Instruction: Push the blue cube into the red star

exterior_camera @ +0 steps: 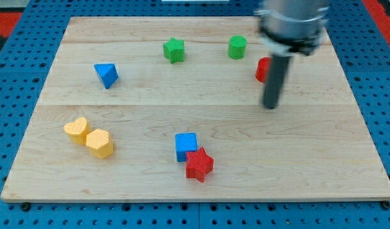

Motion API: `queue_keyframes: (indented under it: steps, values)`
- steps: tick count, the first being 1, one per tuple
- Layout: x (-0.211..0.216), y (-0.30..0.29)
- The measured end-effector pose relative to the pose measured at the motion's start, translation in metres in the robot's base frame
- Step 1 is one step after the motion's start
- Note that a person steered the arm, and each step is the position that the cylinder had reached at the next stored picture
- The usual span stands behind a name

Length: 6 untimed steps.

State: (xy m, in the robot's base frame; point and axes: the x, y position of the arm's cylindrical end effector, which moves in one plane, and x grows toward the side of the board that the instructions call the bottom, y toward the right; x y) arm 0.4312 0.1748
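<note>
Step in hand: Since the blue cube [186, 145] already sits against the red star [199, 164], its lower right corner touching the star's upper left, the push looks finished or nearly so; I judge the task to be at its close.
Task's thing: the blue cube lies low in the middle of the counter [309, 146], with the red star just below and to the view's right of it.
My tip: my tip [270, 106] stands well apart from both, up toward the view's right, near a red block [262, 69] half hidden behind the rod, a cylinder by its shape.
Gripper: there is none on this arm, only the rod, so nothing is held.
Next move: if any is needed, it calls for bringing my tip round to the cube's upper left and nudging gently toward the star, without knocking the star away.
Other blocks: a blue triangular block [106, 74], a green star [174, 49], a green cylinder [237, 47], a yellow heart [76, 130] and a yellow hexagon [100, 142].
Writing: no brand, label or lettering can be read anywhere.
</note>
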Motion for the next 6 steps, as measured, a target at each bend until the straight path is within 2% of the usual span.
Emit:
queue_keyframes:
  steps: [1, 2, 3, 4, 5, 6]
  values:
    - [-0.041, 0.074]
    - [-0.086, 0.071]
    - [-0.111, 0.013]
    - [-0.096, -0.035]
    - [-0.045, -0.046]
    - [-0.014, -0.056]
